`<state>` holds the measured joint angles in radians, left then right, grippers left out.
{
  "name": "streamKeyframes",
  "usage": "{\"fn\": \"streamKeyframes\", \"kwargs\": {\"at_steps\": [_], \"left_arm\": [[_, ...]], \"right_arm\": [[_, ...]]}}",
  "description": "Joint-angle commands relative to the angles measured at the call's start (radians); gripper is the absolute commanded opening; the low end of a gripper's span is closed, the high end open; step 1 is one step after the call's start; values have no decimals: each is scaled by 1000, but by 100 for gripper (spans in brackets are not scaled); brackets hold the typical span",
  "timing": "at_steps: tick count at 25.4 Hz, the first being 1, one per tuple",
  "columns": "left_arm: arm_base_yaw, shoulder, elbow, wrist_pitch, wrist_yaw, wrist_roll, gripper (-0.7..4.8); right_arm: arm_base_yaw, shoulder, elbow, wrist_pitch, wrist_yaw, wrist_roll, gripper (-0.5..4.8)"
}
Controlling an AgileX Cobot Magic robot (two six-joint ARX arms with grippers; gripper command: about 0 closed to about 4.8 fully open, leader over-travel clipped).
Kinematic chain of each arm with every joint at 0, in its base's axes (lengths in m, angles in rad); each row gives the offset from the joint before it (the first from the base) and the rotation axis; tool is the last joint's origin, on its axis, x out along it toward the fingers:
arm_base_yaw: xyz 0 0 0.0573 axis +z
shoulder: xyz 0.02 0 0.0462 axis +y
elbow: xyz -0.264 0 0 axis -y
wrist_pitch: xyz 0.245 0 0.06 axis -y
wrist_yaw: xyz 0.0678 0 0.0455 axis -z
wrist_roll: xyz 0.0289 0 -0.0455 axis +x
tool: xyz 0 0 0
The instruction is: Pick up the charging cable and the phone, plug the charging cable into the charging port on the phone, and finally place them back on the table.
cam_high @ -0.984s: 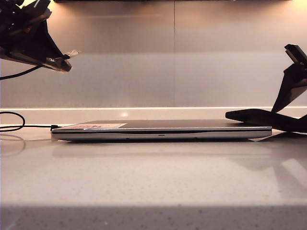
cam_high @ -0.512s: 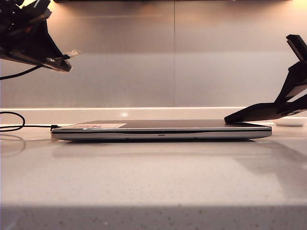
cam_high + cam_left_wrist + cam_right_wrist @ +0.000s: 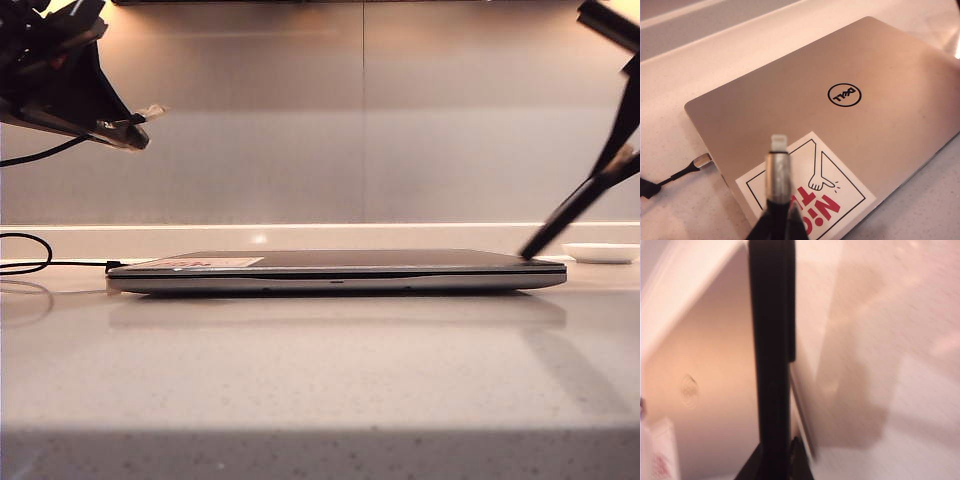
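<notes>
Your left gripper (image 3: 774, 227) hangs high at the far left of the scene, above the left end of the wide grey-silver closed laptop (image 3: 335, 270), and it is clamped on the charging cable (image 3: 777, 170), the thin black cord with a small silvery metallic plug tip. In the left wrist view that tip pokes out beyond the fingers, over the white sticker with red lettering (image 3: 812, 195) on the laptop's lid. A second thin black cord (image 3: 40, 262) runs along the table at the left and is plugged into the laptop's left side.

Your right gripper (image 3: 774, 462) is at the right edge of the scene, and its jaws are closed on the thin flat black rectangular phone (image 3: 575, 205). The phone is tilted steeply, its lower end just at the right end of the laptop lid (whether it touches the lid you cannot tell from here), its upper end raised toward the gripper. The right wrist view is blurred, showing the phone edge-on as a dark bar (image 3: 771, 350).

A small white dish (image 3: 600, 252) sits on the pale speckled whitish-grey countertop (image 3: 320, 370) at the far right, behind the phone.
</notes>
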<state>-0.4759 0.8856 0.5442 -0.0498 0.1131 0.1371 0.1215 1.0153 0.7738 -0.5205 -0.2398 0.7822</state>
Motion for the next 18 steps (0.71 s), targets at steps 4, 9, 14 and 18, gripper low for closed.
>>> {"fn": "streamKeyframes", "kwargs": {"at_steps": [4,9,14,18], "left_arm": [[-1,-1,4,5,3,-3,-6],[-1,-1,4,5,3,-3,-6],[-1,-1,4,5,3,-3,-6],[-1,-1,4,6,3,-3,-6]], "right_arm": [[40,-8,231,-460,103,-285,-6],[156,9,265,-609,161,-315,-6],[249,76,265,-709,245,-322,-6],[287,156,265,-743,260,-336,-6]]}}
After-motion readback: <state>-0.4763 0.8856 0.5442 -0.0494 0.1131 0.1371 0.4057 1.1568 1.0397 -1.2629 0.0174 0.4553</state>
